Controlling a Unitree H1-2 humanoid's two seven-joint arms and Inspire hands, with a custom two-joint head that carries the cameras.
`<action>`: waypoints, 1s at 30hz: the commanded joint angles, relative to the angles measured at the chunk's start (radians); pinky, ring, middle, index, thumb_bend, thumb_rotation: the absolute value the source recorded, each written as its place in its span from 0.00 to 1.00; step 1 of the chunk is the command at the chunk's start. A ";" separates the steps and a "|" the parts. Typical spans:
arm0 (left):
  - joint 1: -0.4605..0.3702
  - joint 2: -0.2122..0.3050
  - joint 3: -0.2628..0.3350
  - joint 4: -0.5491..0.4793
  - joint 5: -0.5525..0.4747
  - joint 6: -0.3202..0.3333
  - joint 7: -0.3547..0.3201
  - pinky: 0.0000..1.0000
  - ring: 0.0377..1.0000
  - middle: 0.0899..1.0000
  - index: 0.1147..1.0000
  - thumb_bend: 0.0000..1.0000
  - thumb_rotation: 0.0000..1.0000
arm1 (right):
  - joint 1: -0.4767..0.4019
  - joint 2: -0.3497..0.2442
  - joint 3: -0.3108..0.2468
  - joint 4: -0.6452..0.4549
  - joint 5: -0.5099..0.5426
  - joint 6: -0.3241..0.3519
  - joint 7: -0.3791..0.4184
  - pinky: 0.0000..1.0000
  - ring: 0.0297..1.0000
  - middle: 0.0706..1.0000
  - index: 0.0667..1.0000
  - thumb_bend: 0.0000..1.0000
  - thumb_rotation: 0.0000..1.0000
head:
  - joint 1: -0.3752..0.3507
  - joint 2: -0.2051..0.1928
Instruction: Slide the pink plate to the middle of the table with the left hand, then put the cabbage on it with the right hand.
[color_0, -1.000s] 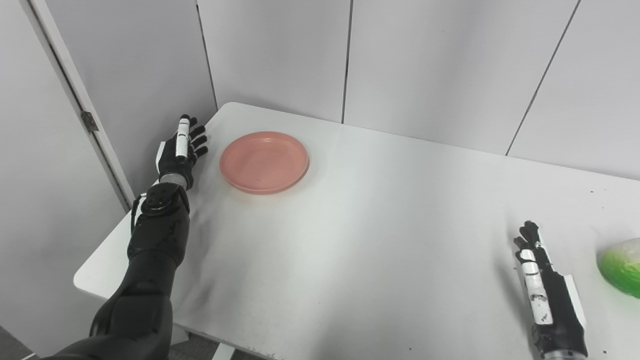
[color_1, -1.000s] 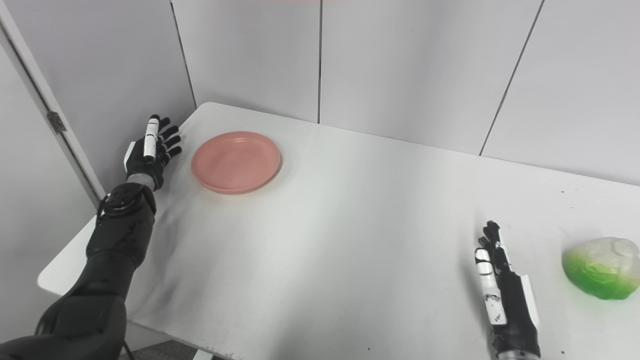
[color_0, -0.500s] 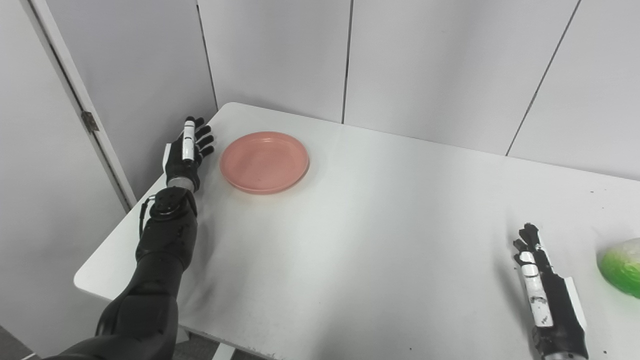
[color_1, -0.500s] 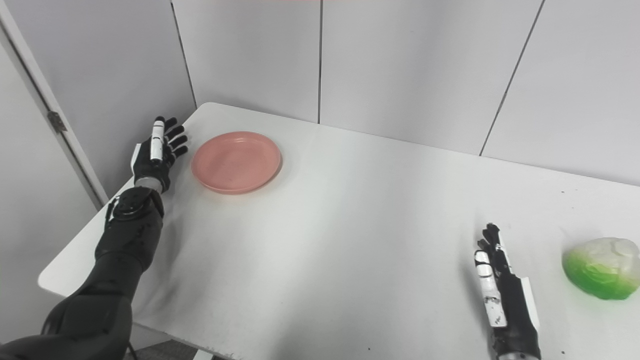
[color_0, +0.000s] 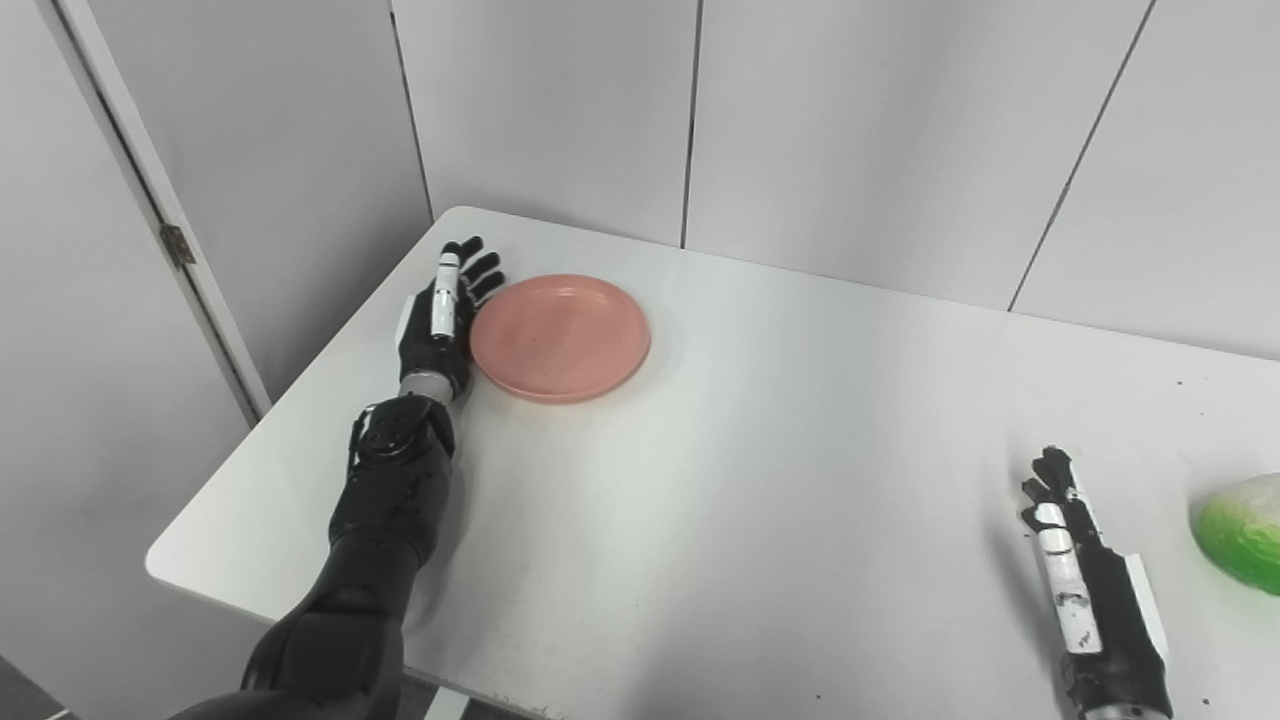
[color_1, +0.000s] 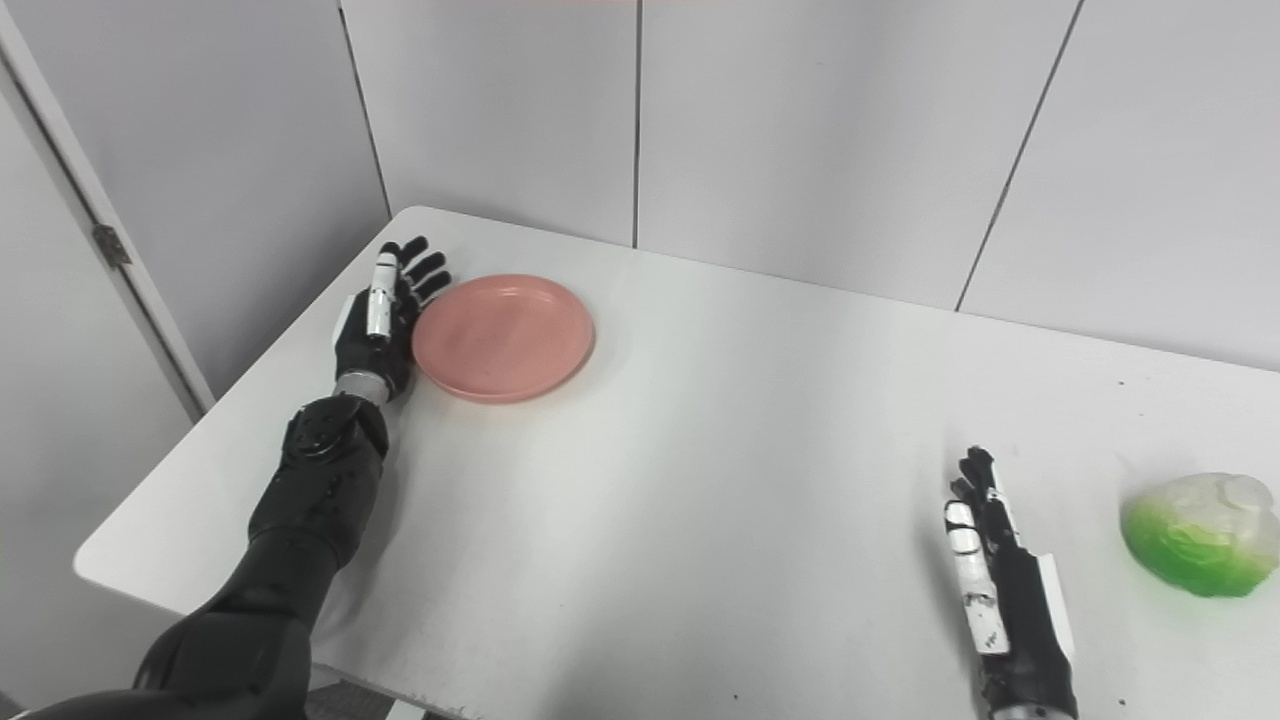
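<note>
Pressing flat against the round pink plate at its left rim, the left hand spreads its fingers; the right hand lies empty, fingers straight, near the glossy green cabbage on the smooth white counter.

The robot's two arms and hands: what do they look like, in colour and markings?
Both arms are glossy black. The left hand and right hand are black with a white segment along the top and white side plates. The left wrist has a round black joint and a silver collar.
</note>
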 joint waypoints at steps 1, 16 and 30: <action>0.029 -0.020 -0.011 0.000 -0.010 0.053 -0.009 0.84 0.84 0.84 0.82 0.39 1.00 | 0.006 0.009 0.001 -0.012 -0.001 -0.016 -0.009 0.94 0.95 0.96 0.96 0.20 1.00 | -0.006 0.002; 0.086 -0.088 -0.085 -0.198 -0.002 0.196 -0.010 0.85 0.84 0.82 0.80 0.39 1.00 | 0.001 0.024 0.007 -0.002 -0.032 -0.025 -0.018 0.94 0.94 0.95 0.95 0.25 1.00 | -0.071 0.020; 0.144 -0.193 -0.197 -0.424 0.020 0.302 -0.014 0.86 0.84 0.83 0.81 0.40 1.00 | 0.002 0.043 0.013 -0.004 -0.042 -0.006 -0.023 0.93 0.93 0.94 0.95 0.29 1.00 | -0.150 0.037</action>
